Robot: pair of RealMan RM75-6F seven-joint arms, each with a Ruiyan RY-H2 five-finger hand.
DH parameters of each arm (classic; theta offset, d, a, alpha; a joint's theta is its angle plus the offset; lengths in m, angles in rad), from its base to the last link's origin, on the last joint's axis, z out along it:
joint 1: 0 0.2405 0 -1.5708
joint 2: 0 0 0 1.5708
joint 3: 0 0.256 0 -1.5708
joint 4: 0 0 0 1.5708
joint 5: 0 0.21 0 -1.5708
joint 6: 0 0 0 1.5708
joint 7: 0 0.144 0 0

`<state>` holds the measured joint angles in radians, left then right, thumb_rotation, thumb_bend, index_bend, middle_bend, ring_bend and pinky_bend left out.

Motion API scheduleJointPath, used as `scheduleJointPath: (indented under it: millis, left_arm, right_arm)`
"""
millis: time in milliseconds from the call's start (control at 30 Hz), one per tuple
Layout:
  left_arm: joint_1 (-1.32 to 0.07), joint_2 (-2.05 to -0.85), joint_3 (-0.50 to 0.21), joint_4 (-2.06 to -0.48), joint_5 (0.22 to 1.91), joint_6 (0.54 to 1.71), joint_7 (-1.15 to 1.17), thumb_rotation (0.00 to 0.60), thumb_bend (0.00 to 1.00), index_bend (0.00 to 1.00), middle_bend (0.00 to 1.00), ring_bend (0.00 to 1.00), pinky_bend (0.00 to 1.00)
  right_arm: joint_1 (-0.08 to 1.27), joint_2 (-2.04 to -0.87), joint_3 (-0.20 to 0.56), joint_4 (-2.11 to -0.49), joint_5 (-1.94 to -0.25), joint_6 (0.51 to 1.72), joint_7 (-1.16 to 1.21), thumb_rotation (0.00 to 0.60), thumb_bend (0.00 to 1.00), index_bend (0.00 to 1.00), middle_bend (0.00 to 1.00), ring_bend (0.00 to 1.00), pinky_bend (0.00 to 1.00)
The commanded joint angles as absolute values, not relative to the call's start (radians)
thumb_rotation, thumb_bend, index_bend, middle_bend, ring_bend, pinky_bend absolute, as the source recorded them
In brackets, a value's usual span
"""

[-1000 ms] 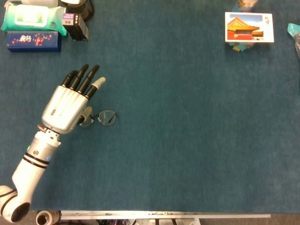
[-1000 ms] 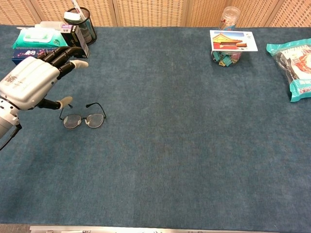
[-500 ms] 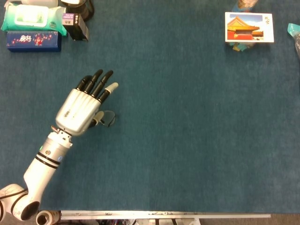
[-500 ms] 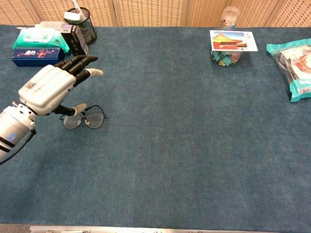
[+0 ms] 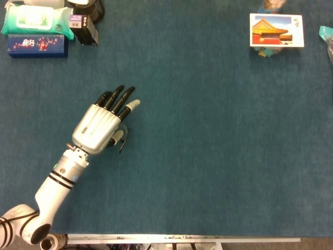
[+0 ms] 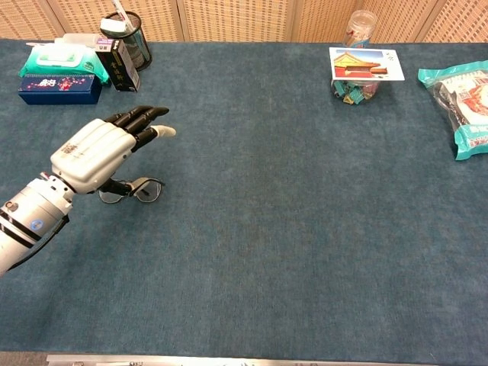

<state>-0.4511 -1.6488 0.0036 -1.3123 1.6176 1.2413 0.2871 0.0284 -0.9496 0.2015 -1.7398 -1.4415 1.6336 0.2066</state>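
- Over the left part of the blue table [image 5: 208,130], my left hand [image 5: 101,127] hovers palm down, fingers stretched forward and a little apart, holding nothing.
- Under it lie the glasses [image 6: 145,188], flat on the cloth; in the chest view both lenses peek out beside the thumb.
- I cannot tell whether the thumb touches the frame or hangs just above it.
- To take them well, I judge I should lower slowly, bring the thumb to one side of the frame and a finger to the other, and pinch at the bridge or rim, not on a lens.
- A thin wire frame on cloth may slide or tip, so I would close gently.
- From the head view the hand covers nearly all of the glasses; only a sliver of rim shows.
- The temples are partly hidden, so I cannot say if they are folded.
- My right hand shows in neither view.
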Motion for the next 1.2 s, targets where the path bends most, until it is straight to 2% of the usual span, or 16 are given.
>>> scheduleJointPath:
  millis: [33,300,867,1000,1200]
  left_arm:
    - [-0.460,-1.667,-0.002,-1.296,1.611,1.230,0.278,0.600,0.27,0.16,0.05,0.04,0.18]
    - [-0.488,-1.715,-0.021,-1.246,1.592,1.197,0.267,0.600,0.27,0.16,0.05,0.04,0.18]
    - [-0.489,-1.755,-0.005,-1.184,1.574,1.183,0.247,0.600,0.27,0.16,0.05,0.04,0.18]
    - [-0.477,-1.731,-0.011,-1.211,1.579,1.223,0.259,0.600,0.27,0.16,0.05,0.04,0.18]
    - [-0.433,-1.632,-0.032,-1.309,1.557,1.300,0.304,0.600,0.27,0.16,0.05,0.04,0.18]
  right_arm:
    - [0.028,-0.949,0.201,-1.740,-1.442,1.634,0.208,0.600,0.05,0.16,0.21,0.16,0.27]
    - [0.024,-0.944,0.203,-1.741,-1.442,1.639,0.218,0.600,0.05,0.16,0.21,0.16,0.27]
    - [0.017,-0.935,0.207,-1.740,-1.439,1.647,0.238,0.600,0.05,0.16,0.21,0.16,0.27]
    - [0.016,-0.933,0.208,-1.740,-1.438,1.646,0.243,0.600,0.05,0.16,0.21,0.16,0.27]
    - [0.012,-0.930,0.206,-1.742,-1.447,1.653,0.250,0.600,0.05,0.16,0.21,0.16,0.27]
